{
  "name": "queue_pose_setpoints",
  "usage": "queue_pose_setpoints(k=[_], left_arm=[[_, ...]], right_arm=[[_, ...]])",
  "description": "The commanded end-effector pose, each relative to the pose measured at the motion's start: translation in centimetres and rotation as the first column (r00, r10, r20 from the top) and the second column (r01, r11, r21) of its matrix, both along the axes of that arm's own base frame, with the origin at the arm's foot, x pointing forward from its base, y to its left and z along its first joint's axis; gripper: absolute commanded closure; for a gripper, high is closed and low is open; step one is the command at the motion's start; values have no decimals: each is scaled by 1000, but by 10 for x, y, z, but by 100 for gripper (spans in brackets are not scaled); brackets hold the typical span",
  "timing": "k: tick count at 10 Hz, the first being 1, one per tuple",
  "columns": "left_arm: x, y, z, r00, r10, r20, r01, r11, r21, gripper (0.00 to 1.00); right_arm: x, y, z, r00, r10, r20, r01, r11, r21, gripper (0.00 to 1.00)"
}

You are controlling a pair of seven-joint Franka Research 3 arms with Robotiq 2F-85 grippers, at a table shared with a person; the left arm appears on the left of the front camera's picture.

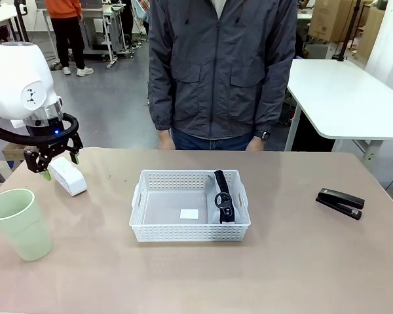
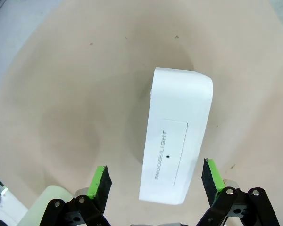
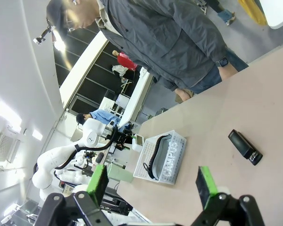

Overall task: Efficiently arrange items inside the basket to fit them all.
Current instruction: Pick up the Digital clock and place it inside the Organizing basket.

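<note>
The white basket (image 1: 143,208) sits mid-table, and the grey pouch with its black strap (image 1: 223,199) lies at its right end. A white rectangular box (image 1: 70,176) rests on the table at the far left. My left gripper (image 1: 52,161) hovers open just above it. In the left wrist view the green pads (image 2: 100,181) straddle the near end of the box (image 2: 177,136) without touching it. The pale green cup (image 1: 19,222) stands upright at the front left. A black stapler (image 1: 340,203) lies at the right. My right gripper (image 3: 152,183) is open and holds nothing, high above the table.
A person in a grey jacket (image 1: 219,65) stands at the far edge, hands down. A small white label (image 1: 189,214) lies on the basket floor. Bare tabletop (image 1: 295,261) lies all around the basket. From the right wrist I see the basket (image 3: 172,157) and the stapler (image 3: 245,147) far off.
</note>
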State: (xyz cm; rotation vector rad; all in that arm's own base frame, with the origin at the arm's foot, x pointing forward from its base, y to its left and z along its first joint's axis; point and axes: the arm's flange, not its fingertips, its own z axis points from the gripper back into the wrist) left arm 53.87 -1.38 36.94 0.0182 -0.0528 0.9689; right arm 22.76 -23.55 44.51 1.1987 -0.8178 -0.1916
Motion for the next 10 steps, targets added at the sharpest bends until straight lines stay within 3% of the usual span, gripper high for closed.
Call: queue_pose_setpoints(k=[1,4,10], left_arm=[[10,7,-8,999,-13,-37,12,1000,-26,0],[16,14,-27,996,-78,-45,76,996,-54,0],[21,16,-40,993,-99,-57,96,994,-46,0]], right_arm=[[3,-2,2,999,-3,36,3,1000,-3,0],[3,-2,2,999,-3,36,3,1000,-3,0],[3,-2,2,999,-3,36,3,1000,-3,0]])
